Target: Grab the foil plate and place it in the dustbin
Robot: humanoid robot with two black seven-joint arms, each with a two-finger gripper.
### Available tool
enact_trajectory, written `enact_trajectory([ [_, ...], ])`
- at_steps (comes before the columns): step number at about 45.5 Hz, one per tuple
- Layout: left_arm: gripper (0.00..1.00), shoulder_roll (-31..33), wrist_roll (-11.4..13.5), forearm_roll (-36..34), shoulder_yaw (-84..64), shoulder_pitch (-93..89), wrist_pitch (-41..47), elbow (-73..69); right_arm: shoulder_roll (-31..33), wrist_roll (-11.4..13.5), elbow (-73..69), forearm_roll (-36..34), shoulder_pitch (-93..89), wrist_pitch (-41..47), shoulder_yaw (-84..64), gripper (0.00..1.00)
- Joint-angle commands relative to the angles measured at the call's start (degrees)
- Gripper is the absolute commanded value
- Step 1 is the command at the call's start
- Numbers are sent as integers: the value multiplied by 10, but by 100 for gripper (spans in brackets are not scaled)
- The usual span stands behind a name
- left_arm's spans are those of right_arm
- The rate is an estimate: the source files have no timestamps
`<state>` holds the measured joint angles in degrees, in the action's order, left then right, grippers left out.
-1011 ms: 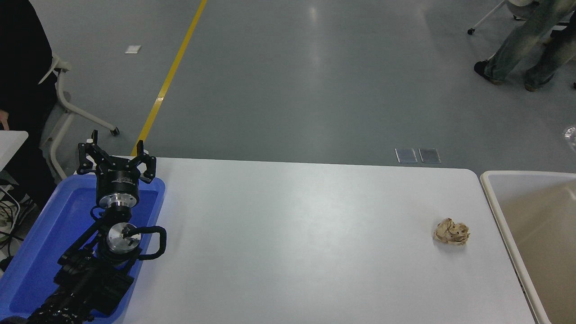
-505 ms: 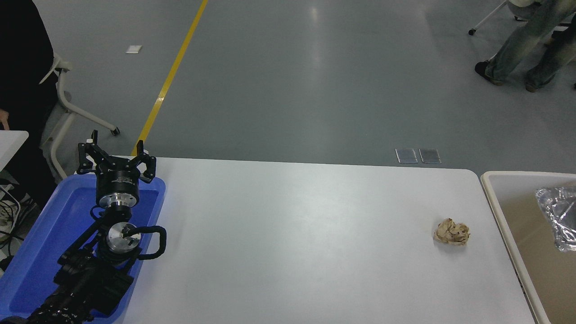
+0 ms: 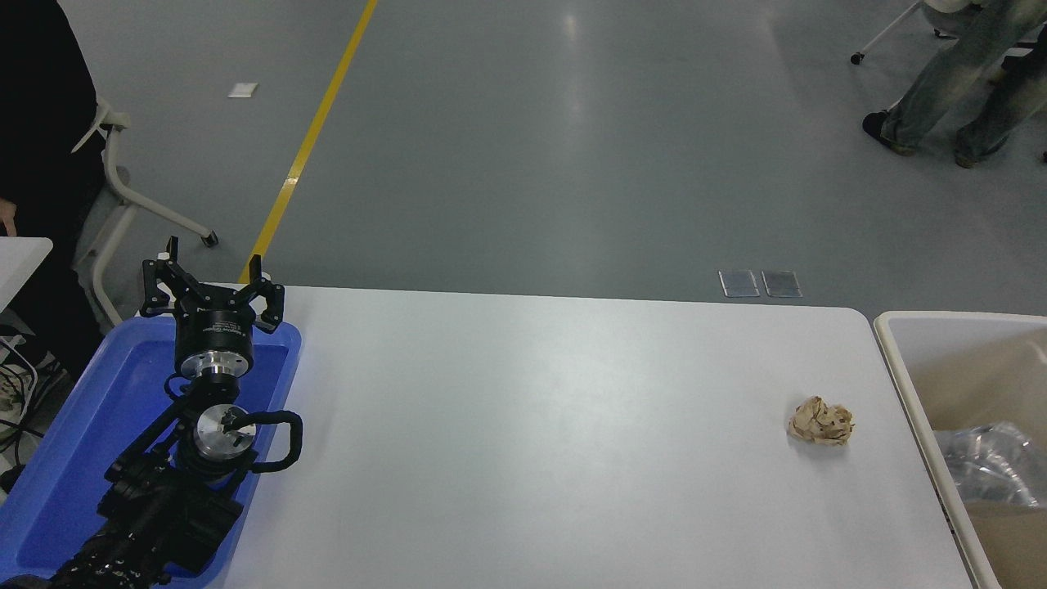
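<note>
Foil plate (image 3: 991,466) lies inside the dustbin (image 3: 900,360), off the table's (image 3: 532,425) right edge, blurred. Left gripper (image 3: 211,288) parked over the blue tray (image 3: 49,483) at the table's left edge, fingers spread apart, holding nothing. Right arm out of view. Crumpled paper ball (image 3: 820,420) sits near the table's right edge.

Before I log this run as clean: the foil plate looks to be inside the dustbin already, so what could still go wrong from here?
1. The foil plate lies in the dustbin close to its near wall; being light and crinkled, it might sit propped rather than settle.
2. The crumpled paper ball sits on the table near the bin; a returning arm could knock it.
3. The left gripper is parked open over the blue tray, likely harmless.
</note>
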<state>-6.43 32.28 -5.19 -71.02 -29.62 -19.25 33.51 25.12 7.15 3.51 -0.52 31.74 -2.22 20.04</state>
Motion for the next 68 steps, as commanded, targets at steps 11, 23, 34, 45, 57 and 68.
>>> enact_trajectory([
  [11, 99, 0, 1, 0, 0, 0, 0, 0, 56, 5, -24, 0, 41, 32, -1, 100],
  [23, 99, 0, 0, 0, 0, 0, 0, 0, 92, 9, -100, 16, 108, 44, -14, 100],
  [34, 99, 0, 1, 0, 0, 0, 0, 1, 179, 9, -279, 61, 162, 37, -33, 100],
  [45, 99, -1, 0, 0, 0, 0, 0, 0, 228, 9, -431, 122, 182, 37, -34, 100],
  [57, 99, 0, 0, 0, 0, 0, 0, 0, 280, 9, -579, 177, 278, 31, -126, 100],
  [68, 99, 0, 0, 0, 0, 0, 0, 0, 284, 7, -647, 176, 484, 9, -396, 100],
])
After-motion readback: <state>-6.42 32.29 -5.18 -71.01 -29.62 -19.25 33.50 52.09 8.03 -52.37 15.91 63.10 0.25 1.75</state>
